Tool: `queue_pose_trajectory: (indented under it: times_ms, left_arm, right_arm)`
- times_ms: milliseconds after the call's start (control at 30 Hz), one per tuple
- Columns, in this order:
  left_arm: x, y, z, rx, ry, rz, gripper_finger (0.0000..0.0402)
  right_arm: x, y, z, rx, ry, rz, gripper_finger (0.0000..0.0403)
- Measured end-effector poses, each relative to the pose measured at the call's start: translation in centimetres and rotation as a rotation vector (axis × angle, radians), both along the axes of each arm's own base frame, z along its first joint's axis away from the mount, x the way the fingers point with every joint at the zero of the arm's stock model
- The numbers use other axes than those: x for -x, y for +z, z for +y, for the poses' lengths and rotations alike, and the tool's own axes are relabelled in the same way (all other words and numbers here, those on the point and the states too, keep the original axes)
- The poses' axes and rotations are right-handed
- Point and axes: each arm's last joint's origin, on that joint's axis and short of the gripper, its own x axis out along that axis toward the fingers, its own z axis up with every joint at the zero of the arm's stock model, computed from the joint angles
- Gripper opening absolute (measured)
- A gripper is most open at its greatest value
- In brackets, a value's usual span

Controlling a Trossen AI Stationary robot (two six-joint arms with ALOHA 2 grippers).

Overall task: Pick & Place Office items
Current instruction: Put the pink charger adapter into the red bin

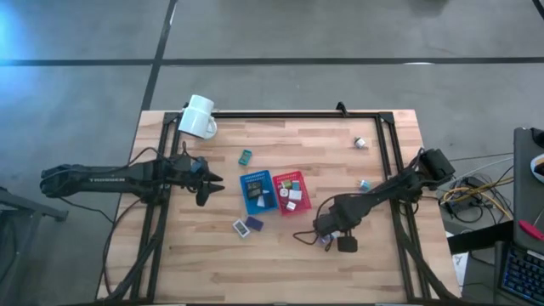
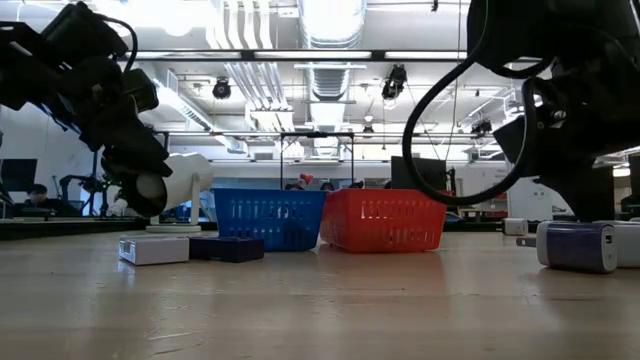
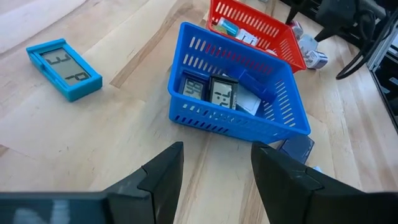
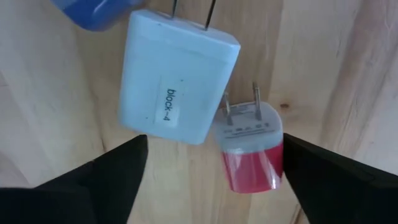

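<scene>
The tabletop carries two trays side by side at its middle: a blue tray and a red tray. A white mug lies at the far left corner.

The sorting looks to be partly done. The blue tray holds two small display pieces and a white card, as the left wrist view shows; the red tray holds about four small pieces in teal, white and pink, though the exact count is hard to tell.

Eight items lie loose outside the trays. One teal display sits beyond the blue tray. One white piece and one dark blue piece lie touching, just in front of the blue tray. One white plug and one red plug lie just beside each other under the right arm, with a blue plug close by. One teal clip and one white clip sit near the right edge.

The right gripper hovers over the white and red plugs, jaws wide apart and empty; the red plug lies between its fingers. The left gripper waits left of the blue tray, jaws apart, holding nothing.
</scene>
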Motion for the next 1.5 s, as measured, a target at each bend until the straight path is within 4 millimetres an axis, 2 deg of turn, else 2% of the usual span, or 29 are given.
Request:
queue_pose_trajectory:
  times_ms: [133, 500, 1267, 1400, 1500]
  left_arm:
    - [0.0, 0.0, 0.0, 0.002, 0.001, 0.002, 0.0193]
    - [0.0, 0.0, 0.0, 0.015, 0.009, 0.004, 0.0193]
    - [0.0, 0.0, 0.0, 0.018, 0.011, 0.004, 0.0193]
    - [0.0, 0.0, 0.0, 0.018, 0.010, 0.004, 0.0193]
    - [0.0, 0.0, 0.0, 0.018, 0.011, 0.004, 0.0193]
  right_arm:
    - [0.0, 0.0, 0.0, -0.001, 0.000, -0.003, 0.0300]
    - [-0.1, 0.0, 0.1, -0.026, -0.002, -0.002, 0.0117]
    - [-0.2, 0.1, 0.0, 0.021, -0.013, -0.037, 0.0116]
    - [-0.2, 0.7, -0.2, 0.065, -0.006, -0.084, 0.0116]
    - [0.0, 1.8, -0.4, 0.086, -0.003, -0.140, 0.0116]
